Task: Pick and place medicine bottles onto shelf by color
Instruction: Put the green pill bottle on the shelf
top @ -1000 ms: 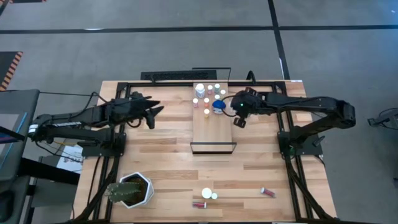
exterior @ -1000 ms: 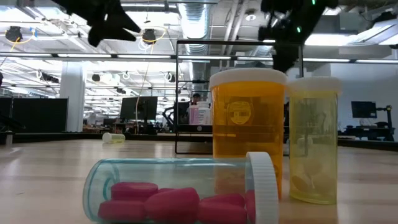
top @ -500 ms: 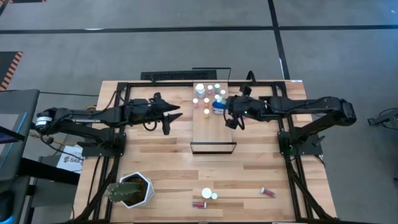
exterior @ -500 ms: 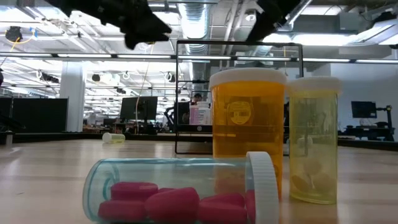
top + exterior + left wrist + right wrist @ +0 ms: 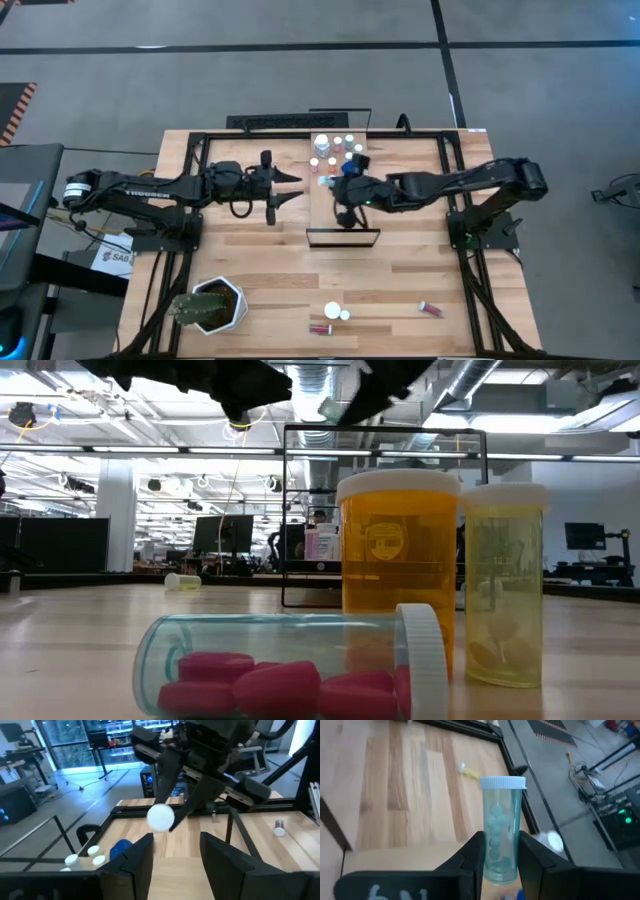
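Note:
The shelf [image 5: 343,205], a long light-wood board with a dark frame [image 5: 343,238] at its near end, lies mid-table. Several medicine bottles [image 5: 335,148] stand on its far end, among them a wider blue one [image 5: 120,849]. Above the shelf's left edge my right gripper [image 5: 338,190] is shut on a clear bluish vial [image 5: 499,835] with a white cap [image 5: 502,782]. My left gripper [image 5: 290,190] hovers open just left of the shelf, level, facing that cap [image 5: 161,816], with nothing between its fingers [image 5: 135,862]. My right gripper pinches the vial's lower body [image 5: 498,862], near its bottom end, between its two fingers. They come from the table's right, slanting down, and lie along the vial. The vial sticks out beyond the fingertips, cap toward the left gripper, lifted clear above the shelf.
A white plant pot [image 5: 212,305] stands near left. More bottles sit at the near edge: an orange one [image 5: 398,570] and a yellow one [image 5: 505,585] upright, a clear vial of pink pills [image 5: 290,665] on its side. A small yellow bottle [image 5: 182,581] lies farther back.
My right gripper has carried the vial from the shelf's right side toward the table's left, over the shelf, rising a little. My left gripper has moved toward the right, up to the shelf's left edge, rolling and levelling as it went. Both gaps look unchanged.

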### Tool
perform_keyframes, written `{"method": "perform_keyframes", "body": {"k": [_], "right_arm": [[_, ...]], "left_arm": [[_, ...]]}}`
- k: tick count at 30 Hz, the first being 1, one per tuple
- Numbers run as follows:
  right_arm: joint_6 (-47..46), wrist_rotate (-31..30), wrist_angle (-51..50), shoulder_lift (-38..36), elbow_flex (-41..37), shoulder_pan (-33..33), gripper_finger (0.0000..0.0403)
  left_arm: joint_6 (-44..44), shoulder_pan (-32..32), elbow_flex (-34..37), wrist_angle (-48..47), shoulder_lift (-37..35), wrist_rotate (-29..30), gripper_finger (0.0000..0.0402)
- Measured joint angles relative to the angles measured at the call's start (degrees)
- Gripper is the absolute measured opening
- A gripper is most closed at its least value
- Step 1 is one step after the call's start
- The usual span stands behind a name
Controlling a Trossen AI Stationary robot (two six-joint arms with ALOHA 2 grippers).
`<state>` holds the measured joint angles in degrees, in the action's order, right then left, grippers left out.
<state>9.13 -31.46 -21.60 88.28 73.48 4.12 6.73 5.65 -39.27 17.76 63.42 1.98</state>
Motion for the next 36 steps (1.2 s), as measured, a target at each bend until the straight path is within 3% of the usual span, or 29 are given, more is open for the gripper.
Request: {"method": "perform_keyframes", "body": {"k": [3,8,14,18,22,36], "right_arm": [[1.67,0.05,-0.5,3.64,3.81,-0.02,0.0102],[3.4,0.05,-2.19,8.28,9.34,0.02,0.0102],[4.48,0.07,-3.91,11.4,13.63,0.0,0.0102],[4.96,0.11,-4.07,11.48,14.66,0.02,0.0102],[5.11,0.42,-4.23,11.48,15.23,0.14,0.0102],[8.06,0.55,-3.02,11.46,15.44,0.79,0.0102]], "left_arm": [[2.77,-0.97,0.0,-0.09,0.0,1.05,0.0154],[5.25,-2.71,0.0,-0.42,0.0,8.22,0.0188],[7.65,-4.21,0.0,-0.59,0.0,7.52,0.0244],[7.15,-4.37,0.0,-0.57,0.0,11.91,0.0263],[6.23,-4.33,0.0,-0.29,-0.02,16.92,0.0264],[3.66,-4.35,0.02,-0.26,-0.02,14.07,0.0203]]}}
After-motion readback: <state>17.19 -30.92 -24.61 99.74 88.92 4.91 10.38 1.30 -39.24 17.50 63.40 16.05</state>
